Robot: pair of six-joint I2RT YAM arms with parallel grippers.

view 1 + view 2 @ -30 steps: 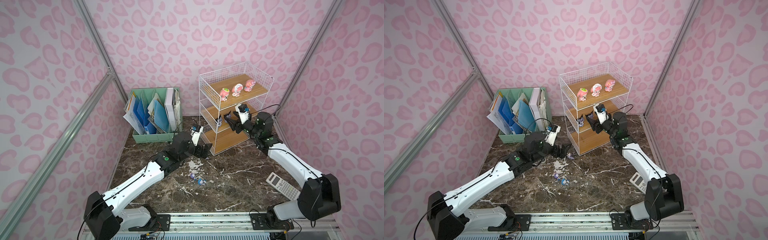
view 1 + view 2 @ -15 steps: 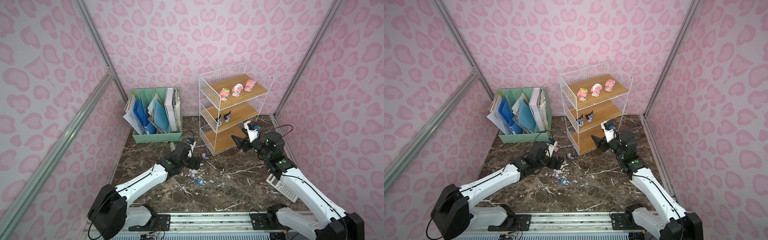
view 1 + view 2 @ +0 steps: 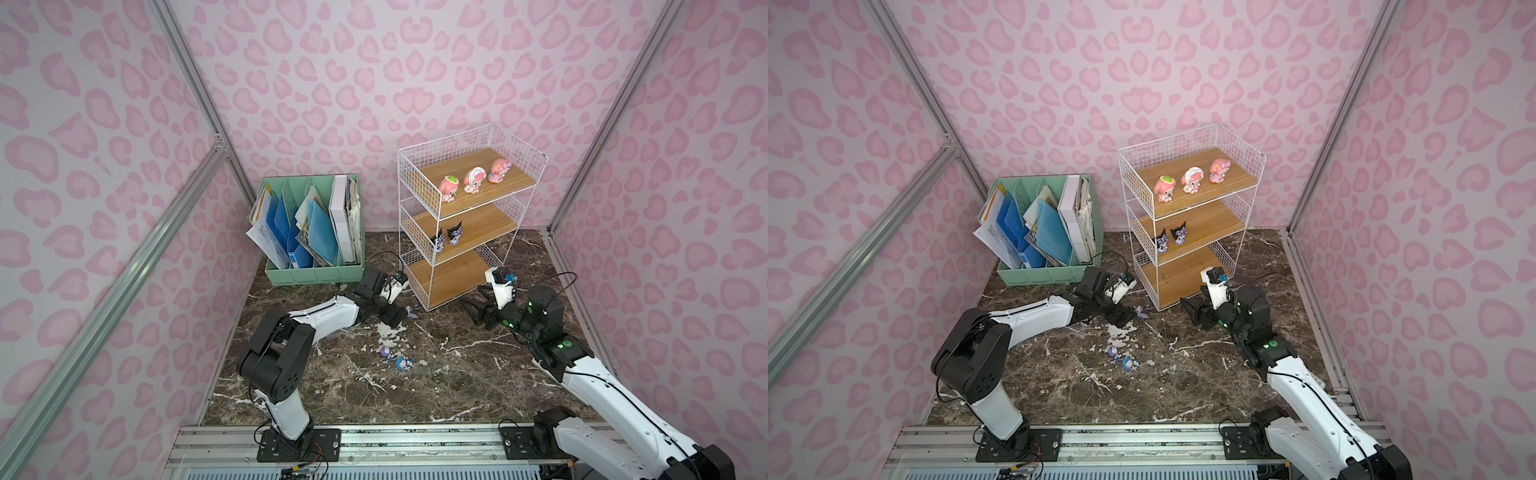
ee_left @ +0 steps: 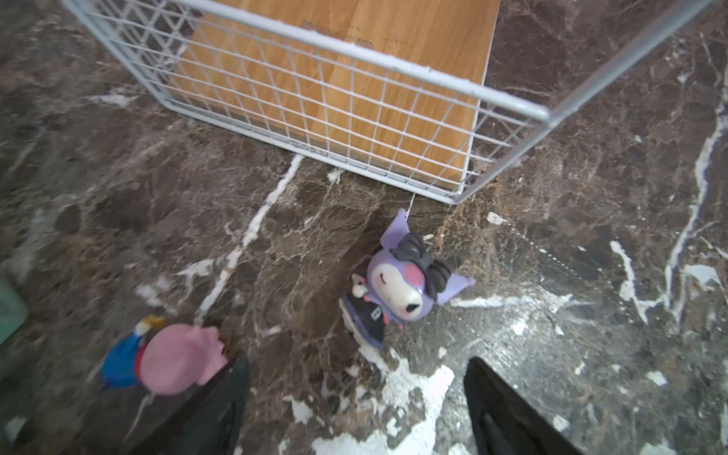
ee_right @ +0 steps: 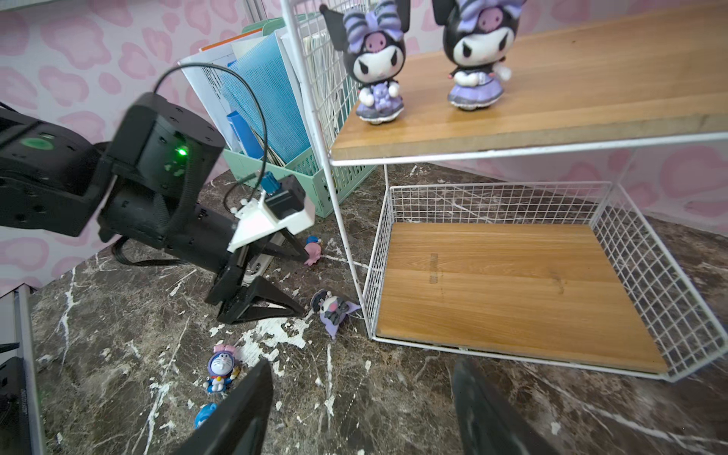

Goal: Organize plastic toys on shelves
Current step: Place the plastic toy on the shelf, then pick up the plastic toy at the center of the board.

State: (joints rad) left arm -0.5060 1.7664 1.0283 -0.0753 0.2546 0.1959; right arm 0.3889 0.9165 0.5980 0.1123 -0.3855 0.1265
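The shelves (image 3: pixel 469 216) stand at the back: three pink plastic toys (image 3: pixel 473 179) on the top board, two black-and-purple ones (image 3: pixel 446 240) on the middle board, the bottom board bare. A purple pointed-ear toy (image 4: pixel 402 287) lies on the floor by the rack's front corner (image 5: pixel 335 311). My left gripper (image 3: pixel 397 316) is low beside it, open and empty (image 4: pixel 354 394). A tiny pink toy (image 4: pixel 177 358) lies on the floor near my left gripper. Two tiny blue and purple toys (image 3: pixel 392 358) lie mid-floor. My right gripper (image 3: pixel 478 313) hangs open and empty before the bottom shelf (image 5: pixel 360 378).
A mint-green file organizer (image 3: pixel 316 274) full of papers and folders stands left of the rack, just behind my left wrist. Pink patterned walls with metal posts close in on three sides. A white flat object (image 3: pixel 542 369) peeks out under my right arm.
My right gripper has drawn back from the middle shelf and dropped lower in front of the rack. My left gripper has come down beside the purple toy on the floor.
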